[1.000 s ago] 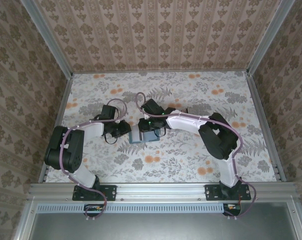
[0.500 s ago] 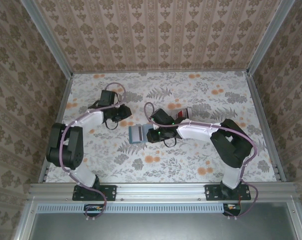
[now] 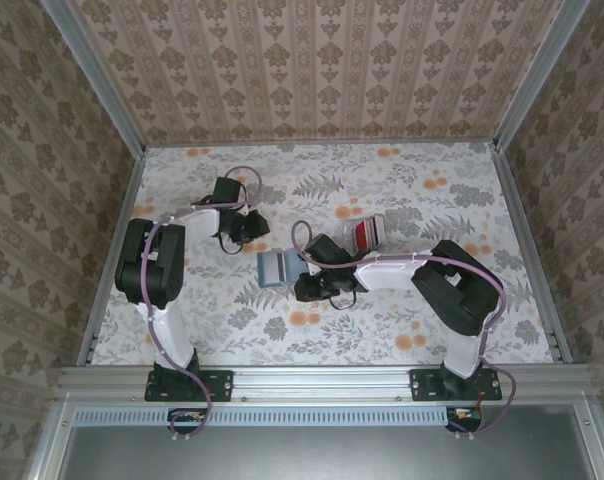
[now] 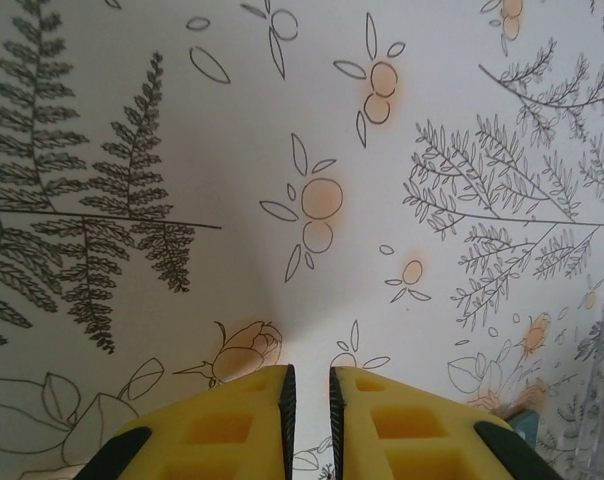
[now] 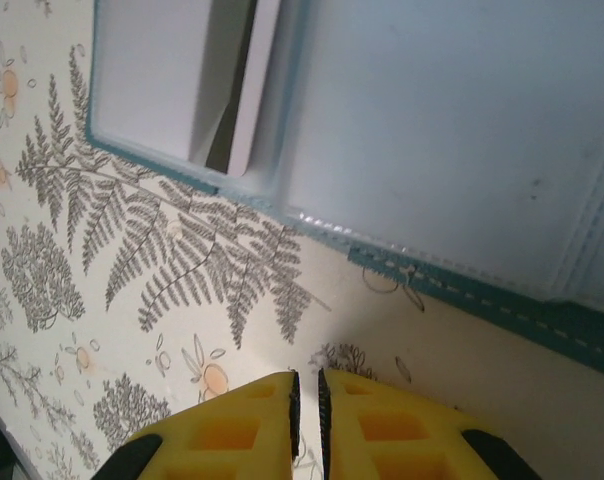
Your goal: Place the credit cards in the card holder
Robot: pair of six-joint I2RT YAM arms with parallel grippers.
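Well, the counter (image 3: 232, 330), covered in a fern-and-orange print, takes up most of my overhead view, with patterned walls on three sides. The left arm (image 3: 150, 272) rises from its base and bends over to the right. The right arm (image 3: 452, 290) folds back toward the middle of the counter.

The card holder (image 3: 278, 268) lies opened flat near the centre, teal along its edges with pale inner panels. Up and to the right of it, and apart from it, sits a clear plastic tray (image 3: 365, 232) with something red inside. From here I cannot make out what the red piece is.

In the right wrist camera the holder lies just ahead of the right gripper (image 5: 306, 378). A pale card (image 5: 217, 90) is tucked into the holder's left panel; whether more than one sits there I cannot tell. The right gripper's jaws are clenched to a thin slit. Nothing is between them, and they touch neither the holder nor the card.

The left gripper (image 4: 307, 375) hangs over bare cloth up and to the left of the holder, near it but apart. Its yellow jaws are likewise drawn together, leaving only a narrow dark gap, and they grasp nothing.
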